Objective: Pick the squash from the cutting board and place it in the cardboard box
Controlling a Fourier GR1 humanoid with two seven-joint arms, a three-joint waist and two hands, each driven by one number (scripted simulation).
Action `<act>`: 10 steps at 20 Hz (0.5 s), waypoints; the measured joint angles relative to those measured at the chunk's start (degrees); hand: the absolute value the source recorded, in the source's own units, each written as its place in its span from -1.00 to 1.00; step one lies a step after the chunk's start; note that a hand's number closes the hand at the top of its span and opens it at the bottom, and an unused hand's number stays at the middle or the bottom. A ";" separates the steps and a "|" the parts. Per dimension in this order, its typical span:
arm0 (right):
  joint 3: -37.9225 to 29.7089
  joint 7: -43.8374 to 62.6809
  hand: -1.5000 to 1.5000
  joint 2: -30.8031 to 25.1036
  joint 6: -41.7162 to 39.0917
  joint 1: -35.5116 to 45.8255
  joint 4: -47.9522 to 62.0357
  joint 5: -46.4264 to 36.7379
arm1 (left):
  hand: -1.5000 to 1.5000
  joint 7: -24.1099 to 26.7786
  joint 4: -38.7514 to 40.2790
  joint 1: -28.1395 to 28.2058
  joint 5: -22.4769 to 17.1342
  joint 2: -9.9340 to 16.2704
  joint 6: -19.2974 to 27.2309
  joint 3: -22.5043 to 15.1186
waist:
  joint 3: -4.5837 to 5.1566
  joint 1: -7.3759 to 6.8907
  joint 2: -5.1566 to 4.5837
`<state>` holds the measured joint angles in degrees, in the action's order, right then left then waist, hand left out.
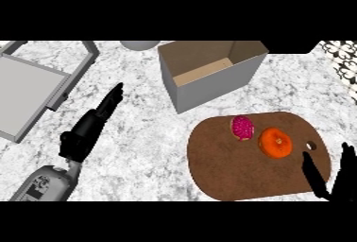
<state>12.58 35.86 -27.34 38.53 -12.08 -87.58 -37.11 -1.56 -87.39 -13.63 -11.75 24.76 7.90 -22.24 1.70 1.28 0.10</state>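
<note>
Lying on the cutting board (230, 165), the squash (275, 142) sits just beside the spread right hand (327, 177).

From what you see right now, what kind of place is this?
Most likely a kitchen counter: a marbled stone worktop carries a brown cutting board with an orange squash and a pink, seeded piece of fruit. An open cardboard box stands behind the board.

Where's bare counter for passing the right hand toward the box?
Bare counter lies between the left hand, cardboard box and cutting board. Crowded: the board's upper right, with two foods beside the right hand.
</note>
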 measured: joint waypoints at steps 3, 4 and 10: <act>1.95 8.95 -1.00 0.95 -4.93 1.22 -4.57 -3.46 | 0.00 -0.33 -0.03 -0.43 0.25 -0.41 -0.04 -0.41 | -0.24 -0.66 0.03; 2.45 12.01 -1.00 1.32 -6.77 2.00 -6.23 -4.67 | 0.00 -0.34 0.12 -0.54 0.42 -0.73 0.09 -0.62 | -0.33 -0.79 0.03; 5.54 27.75 -1.00 5.30 -18.38 8.23 -15.98 -14.37 | 0.00 -0.51 0.47 -0.71 1.11 -1.80 0.27 -1.31 | -0.88 -1.49 0.15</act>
<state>18.12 63.60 -22.04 20.15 -3.85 -103.57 -51.48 -2.08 -86.93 -14.34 -10.64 22.96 8.17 -23.55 0.82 -0.20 0.25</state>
